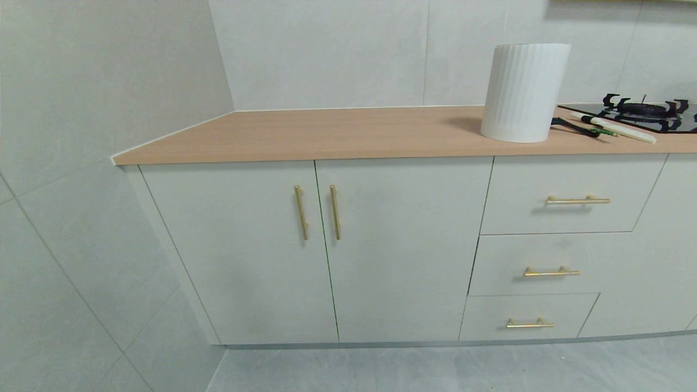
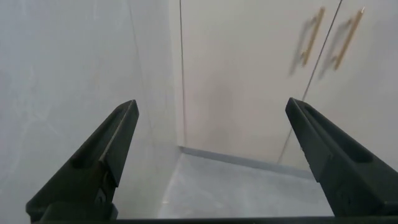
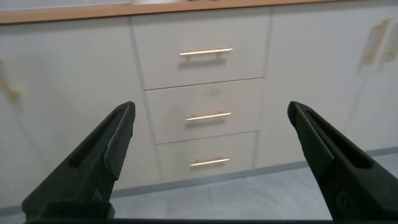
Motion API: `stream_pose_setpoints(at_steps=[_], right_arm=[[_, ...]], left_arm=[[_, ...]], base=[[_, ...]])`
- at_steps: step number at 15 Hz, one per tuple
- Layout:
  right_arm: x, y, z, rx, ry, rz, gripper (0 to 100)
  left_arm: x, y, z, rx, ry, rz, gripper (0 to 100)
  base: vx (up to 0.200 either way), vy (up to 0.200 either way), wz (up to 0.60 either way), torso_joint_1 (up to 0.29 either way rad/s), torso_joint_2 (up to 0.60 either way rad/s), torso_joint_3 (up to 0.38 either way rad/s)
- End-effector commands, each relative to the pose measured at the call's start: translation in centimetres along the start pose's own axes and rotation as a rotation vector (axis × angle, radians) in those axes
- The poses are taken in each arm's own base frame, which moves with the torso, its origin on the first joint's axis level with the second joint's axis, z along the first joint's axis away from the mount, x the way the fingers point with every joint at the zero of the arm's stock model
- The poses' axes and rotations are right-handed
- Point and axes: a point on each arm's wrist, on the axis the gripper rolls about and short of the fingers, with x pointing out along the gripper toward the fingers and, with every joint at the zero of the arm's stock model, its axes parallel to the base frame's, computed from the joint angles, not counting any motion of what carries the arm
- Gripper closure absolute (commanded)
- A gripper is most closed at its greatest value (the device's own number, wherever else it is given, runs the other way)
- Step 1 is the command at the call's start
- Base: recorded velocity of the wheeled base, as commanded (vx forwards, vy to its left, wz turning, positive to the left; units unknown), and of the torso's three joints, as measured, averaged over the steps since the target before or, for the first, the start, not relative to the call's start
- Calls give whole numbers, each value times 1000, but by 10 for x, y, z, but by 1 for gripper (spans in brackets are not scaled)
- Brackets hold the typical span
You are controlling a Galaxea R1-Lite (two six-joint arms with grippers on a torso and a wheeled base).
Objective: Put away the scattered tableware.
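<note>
On the surface [image 1: 326, 133], far right, utensils [image 1: 621, 130] lie by white holder [image 1: 525, 92]; left gripper [image 2: 211, 107] & right gripper [image 3: 211, 109] spread, empty, low. Shd roll closer, raise arms first.

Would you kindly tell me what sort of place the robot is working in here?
Most likely a home kitchen: a wooden countertop runs over pale cabinet doors and drawers, with a gas hob at its right end and a tiled wall behind.
</note>
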Motion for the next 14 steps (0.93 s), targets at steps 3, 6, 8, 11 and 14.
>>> stream_pose_setpoints(at_steps=[3, 6, 8, 11, 14], right_arm=[[9, 1, -25, -12, 91, 19, 0], [26, 2, -52, -9, 10, 14, 0], [28, 3, -63, -39, 45, 33, 0], [27, 4, -66, -38, 76, 77, 0], [27, 5, -71, -42, 141, 136, 0]], left_arm=[[15, -6, -44, 52, 16, 5, 0], [20, -9, -51, 27, -35, -45, 0], [20, -11, -51, 21, -35, -132, 0], [19, -13, -55, 3, 3, -224, 0], [19, -13, -55, 5, 4, -226, 0]], base=[[0, 0, 0, 0, 0, 0], [0, 0, 0, 0, 0, 0], [0, 0, 0, 0, 0, 0], [0, 0, 0, 0, 0, 0], [0, 0, 0, 0, 0, 0]])
